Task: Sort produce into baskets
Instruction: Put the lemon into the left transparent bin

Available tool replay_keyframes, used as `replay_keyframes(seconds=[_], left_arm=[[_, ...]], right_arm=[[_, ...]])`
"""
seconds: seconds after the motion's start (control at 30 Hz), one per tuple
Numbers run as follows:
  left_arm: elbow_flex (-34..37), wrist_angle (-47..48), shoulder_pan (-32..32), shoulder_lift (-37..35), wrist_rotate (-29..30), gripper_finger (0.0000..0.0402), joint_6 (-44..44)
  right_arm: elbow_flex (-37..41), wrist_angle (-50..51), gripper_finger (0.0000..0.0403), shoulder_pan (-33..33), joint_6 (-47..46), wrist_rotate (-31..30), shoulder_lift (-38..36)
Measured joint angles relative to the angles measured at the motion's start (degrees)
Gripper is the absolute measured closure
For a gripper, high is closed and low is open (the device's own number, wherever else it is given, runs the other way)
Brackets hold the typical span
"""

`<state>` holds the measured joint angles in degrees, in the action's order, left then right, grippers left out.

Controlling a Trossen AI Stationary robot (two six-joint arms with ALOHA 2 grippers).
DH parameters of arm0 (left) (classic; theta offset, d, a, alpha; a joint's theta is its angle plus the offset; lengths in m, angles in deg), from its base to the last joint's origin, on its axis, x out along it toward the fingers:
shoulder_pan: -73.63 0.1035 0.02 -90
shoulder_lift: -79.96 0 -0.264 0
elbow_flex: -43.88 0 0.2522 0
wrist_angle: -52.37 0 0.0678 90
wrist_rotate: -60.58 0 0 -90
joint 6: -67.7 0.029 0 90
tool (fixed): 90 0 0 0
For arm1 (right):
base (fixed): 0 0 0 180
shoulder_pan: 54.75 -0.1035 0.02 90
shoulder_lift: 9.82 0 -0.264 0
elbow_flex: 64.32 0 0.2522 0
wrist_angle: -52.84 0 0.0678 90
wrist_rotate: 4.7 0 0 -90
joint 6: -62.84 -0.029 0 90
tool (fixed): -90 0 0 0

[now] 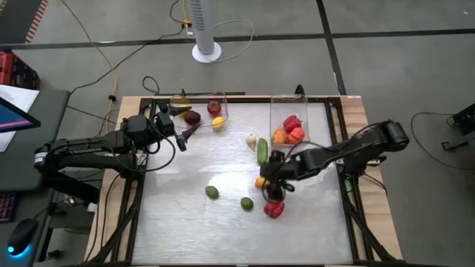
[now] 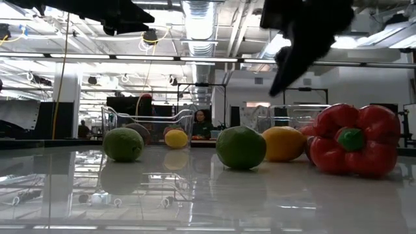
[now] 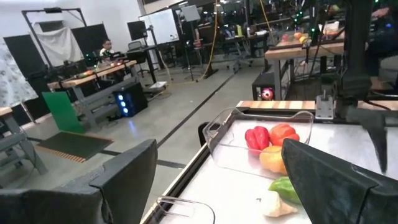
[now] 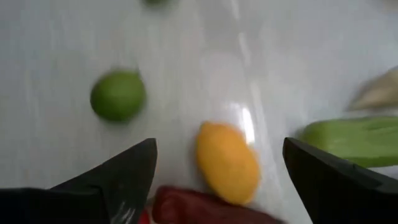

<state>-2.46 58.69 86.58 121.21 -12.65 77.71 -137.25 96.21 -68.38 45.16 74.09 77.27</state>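
Produce is lying scattered across the worktop (image 1: 185, 222) in the high view: two limes (image 1: 212, 193), a red pepper (image 1: 274, 210) and a green cucumber (image 1: 263, 151), while the left basket (image 1: 199, 108) and right basket (image 1: 289, 119) are each holding several pieces. The right gripper (image 1: 272, 178) is hovering over a yellow lemon (image 1: 260, 182); the left gripper (image 1: 180, 136) is waiting beside the left basket. Low view: limes, lemon (image 2: 284, 143) and pepper (image 2: 351, 140) are sitting on the worktop. Left wrist view: jaws are standing apart, empty. Right wrist view: jaws are spread wide, straddling the lemon (image 4: 227, 162).
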Motion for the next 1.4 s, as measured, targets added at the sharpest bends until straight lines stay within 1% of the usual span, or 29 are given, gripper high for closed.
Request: replay_keyframes(seconds=[0.13, 0.3, 0.43, 0.67, 0.73, 0.8, 0.9, 0.97, 1.13, 1.27, 1.4], left_arm=[[-0.01, 0.02, 0.00, 0.00, 0.00, 0.0070, -0.54], [0.00, 0.04, 0.00, 0.00, 0.04, 0.0070, -0.63], [-0.01, 0.00, 0.00, 0.00, 0.43, 0.0070, -0.22], [0.00, -0.15, 0.00, 0.00, 0.57, 0.0070, 0.22], [0.00, -0.45, 0.00, 0.00, 0.57, 0.0070, 0.22], [0.00, -1.18, 0.00, 0.00, 0.57, 0.0070, 0.17], [-0.01, -1.29, 0.00, -0.02, 0.56, 0.0070, 0.26], [0.00, -1.64, 0.00, -0.03, 0.55, 0.0070, 1.37], [0.00, -3.14, 0.00, -2.44, -0.29, 0.0070, 3.59], [0.00, -2.44, 0.00, -6.01, -3.34, 0.0070, 3.77], [0.00, -2.50, 0.02, -7.77, -8.60, 0.0070, 3.80]], right_arm=[[0.00, 0.07, 0.0038, 0.08, 0.62, 0.84, 5.68], [0.00, 0.23, 0.0047, 0.24, 3.68, 0.79, 10.20], [0.00, 0.75, 0.0072, 0.70, 6.15, -0.54, 12.74], [-0.33, 0.26, 0.0158, 2.85, 8.78, -1.82, 13.47], [-1.57, 0.46, 0.0176, 4.10, 10.36, -3.29, 13.32], [-3.93, -0.35, 0.0184, 5.79, 12.94, -4.55, 13.11], [-8.28, -2.17, 0.0177, 9.19, 17.01, -4.43, 13.05], [-10.70, -4.85, 0.0166, 12.22, 20.03, -2.41, 13.05], [-12.07, -20.68, 0.0161, 20.88, 25.22, 7.41, 13.03], [-12.11, -32.07, 0.0163, 26.46, 26.14, 10.33, 13.35], [-14.19, -36.75, 0.0163, 30.44, 25.88, 15.04, 14.76]])
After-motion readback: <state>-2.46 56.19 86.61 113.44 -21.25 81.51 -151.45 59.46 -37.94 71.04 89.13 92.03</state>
